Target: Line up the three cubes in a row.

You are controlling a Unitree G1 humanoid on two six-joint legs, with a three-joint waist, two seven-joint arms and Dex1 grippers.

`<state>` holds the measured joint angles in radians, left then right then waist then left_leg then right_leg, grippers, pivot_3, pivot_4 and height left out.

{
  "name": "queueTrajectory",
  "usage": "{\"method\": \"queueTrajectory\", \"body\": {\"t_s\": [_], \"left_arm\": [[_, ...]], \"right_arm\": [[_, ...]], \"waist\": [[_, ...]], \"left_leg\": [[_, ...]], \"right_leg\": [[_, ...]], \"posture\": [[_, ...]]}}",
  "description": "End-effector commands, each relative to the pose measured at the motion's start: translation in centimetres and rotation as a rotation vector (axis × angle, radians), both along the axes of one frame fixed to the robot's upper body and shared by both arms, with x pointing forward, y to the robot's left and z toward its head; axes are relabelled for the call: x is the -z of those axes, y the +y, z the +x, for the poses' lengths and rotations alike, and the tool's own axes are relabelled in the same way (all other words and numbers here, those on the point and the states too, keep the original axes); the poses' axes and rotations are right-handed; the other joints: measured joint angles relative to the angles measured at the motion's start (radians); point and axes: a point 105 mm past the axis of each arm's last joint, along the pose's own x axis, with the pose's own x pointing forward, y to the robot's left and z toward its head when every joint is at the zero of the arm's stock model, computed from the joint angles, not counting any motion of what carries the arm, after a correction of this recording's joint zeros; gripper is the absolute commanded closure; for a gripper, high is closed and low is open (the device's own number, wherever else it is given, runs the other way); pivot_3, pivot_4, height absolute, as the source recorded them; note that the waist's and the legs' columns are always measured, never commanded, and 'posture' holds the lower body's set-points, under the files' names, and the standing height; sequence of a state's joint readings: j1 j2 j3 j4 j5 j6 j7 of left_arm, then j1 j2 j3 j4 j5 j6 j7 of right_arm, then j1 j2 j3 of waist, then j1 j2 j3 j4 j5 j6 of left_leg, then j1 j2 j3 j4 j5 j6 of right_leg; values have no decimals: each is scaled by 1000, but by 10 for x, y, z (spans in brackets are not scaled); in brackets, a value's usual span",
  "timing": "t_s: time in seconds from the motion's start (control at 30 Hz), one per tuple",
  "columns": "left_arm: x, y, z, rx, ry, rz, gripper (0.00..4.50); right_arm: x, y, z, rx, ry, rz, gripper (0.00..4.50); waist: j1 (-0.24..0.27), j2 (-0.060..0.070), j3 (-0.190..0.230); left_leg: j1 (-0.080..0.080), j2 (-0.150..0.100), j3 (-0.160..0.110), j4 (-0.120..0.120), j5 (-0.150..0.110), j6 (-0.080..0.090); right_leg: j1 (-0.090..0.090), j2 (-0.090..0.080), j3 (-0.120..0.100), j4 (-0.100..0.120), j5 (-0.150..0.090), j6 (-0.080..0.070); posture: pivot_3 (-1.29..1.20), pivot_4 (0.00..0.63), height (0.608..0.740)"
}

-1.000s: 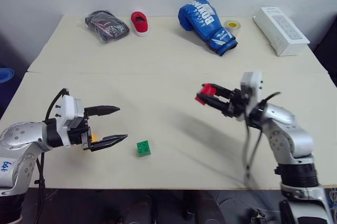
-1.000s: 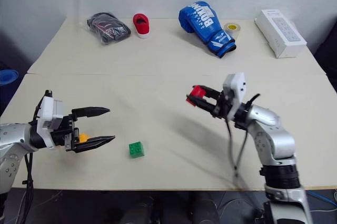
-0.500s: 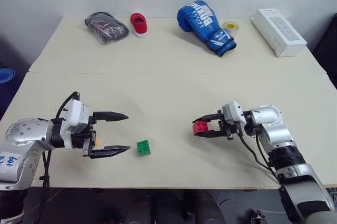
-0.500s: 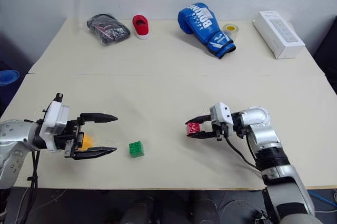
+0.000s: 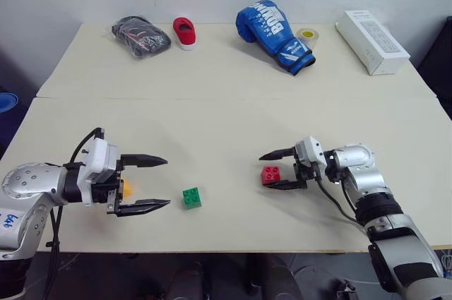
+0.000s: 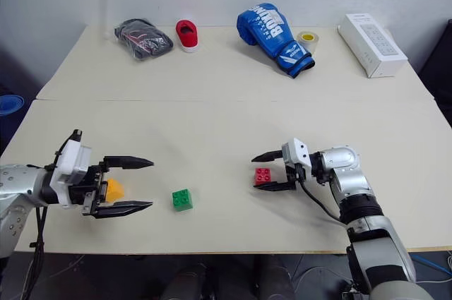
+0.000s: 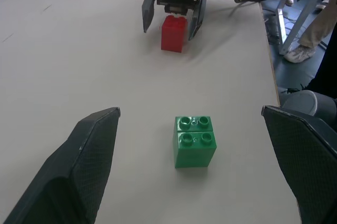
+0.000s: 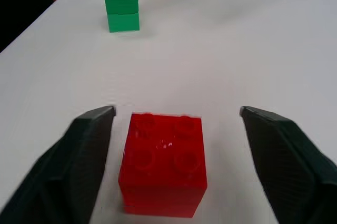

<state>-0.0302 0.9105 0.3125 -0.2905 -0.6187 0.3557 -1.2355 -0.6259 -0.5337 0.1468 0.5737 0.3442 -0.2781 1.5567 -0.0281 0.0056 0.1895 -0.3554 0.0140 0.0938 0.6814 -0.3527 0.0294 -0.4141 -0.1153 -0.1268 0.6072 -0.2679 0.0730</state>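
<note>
Red cube on table between parted right jaws

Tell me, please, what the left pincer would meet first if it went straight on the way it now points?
Most likely the green cube, which sits on the table just ahead of the open left pincer, roughly centred between its fingers in the wrist view. Farther along that line stands the red cube.

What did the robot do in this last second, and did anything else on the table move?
The right gripper carried the red cube down from mid-air to the table, then opened and let it go; the cube now sits between its spread fingers. The left gripper stayed open, hardly moving, near the yellow-orange cube. The green cube and the things along the far edge stayed put.
</note>
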Motion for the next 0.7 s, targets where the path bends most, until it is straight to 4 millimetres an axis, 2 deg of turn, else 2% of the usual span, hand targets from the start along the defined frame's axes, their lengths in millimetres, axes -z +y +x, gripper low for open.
{"method": "queueTrajectory", "body": {"t_s": [0.03,0.17,0.23,0.33,0.4,0.47,0.5,0.63,0.7], "left_arm": [[-10,26,-1,-91,-44,32,0],[-6,74,-10,-266,-19,72,0],[-2,100,-17,-365,14,93,0],[5,124,-27,-440,38,125,0],[8,129,-30,-449,45,142,0],[8,123,-31,-413,44,141,0],[6,113,-29,-375,38,135,0],[4,51,-24,-137,38,193,0],[5,28,-12,-126,20,222,0]], "right_arm": [[-31,-15,-12,-35,-79,40,61],[-44,-32,-31,27,-124,81,61],[-50,-40,-39,85,-155,176,61],[-49,-46,-47,155,-174,239,61],[-44,-47,-52,164,-168,232,61],[-39,-48,-62,127,-98,225,61],[-39,-49,-63,129,-106,230,61],[-43,-50,-68,142,-125,233,61],[-46,-48,-71,136,-133,233,61]], "waist": [[0,2,1],[2,2,1],[3,2,1],[3,2,1],[2,2,1],[4,2,1],[6,2,1],[17,2,1],[22,3,2]], "left_leg": [[0,0,0,0,0,0],[0,1,0,0,-1,0],[0,1,0,0,-2,0],[1,1,0,0,-4,1],[1,1,1,0,-6,0],[1,1,1,0,-6,0],[1,1,0,0,-7,0],[1,1,0,0,-8,-2],[1,1,1,0,-8,-2]], "right_leg": [[0,0,0,0,0,0],[0,0,-1,-1,0,0],[0,0,-1,-1,0,-1],[0,0,-1,-1,0,-1],[0,-1,0,-3,0,-1],[0,-1,1,-4,-1,-1],[0,-1,1,-4,-1,-1],[0,-2,1,-5,-1,-1],[0,-2,2,-4,-1,-1]], "posture": [[0,150,740],[0,150,740],[0,150,740],[0,150,740],[0,150,740],[0,150,740],[0,150,740],[0,150,740],[0,150,740]]}}
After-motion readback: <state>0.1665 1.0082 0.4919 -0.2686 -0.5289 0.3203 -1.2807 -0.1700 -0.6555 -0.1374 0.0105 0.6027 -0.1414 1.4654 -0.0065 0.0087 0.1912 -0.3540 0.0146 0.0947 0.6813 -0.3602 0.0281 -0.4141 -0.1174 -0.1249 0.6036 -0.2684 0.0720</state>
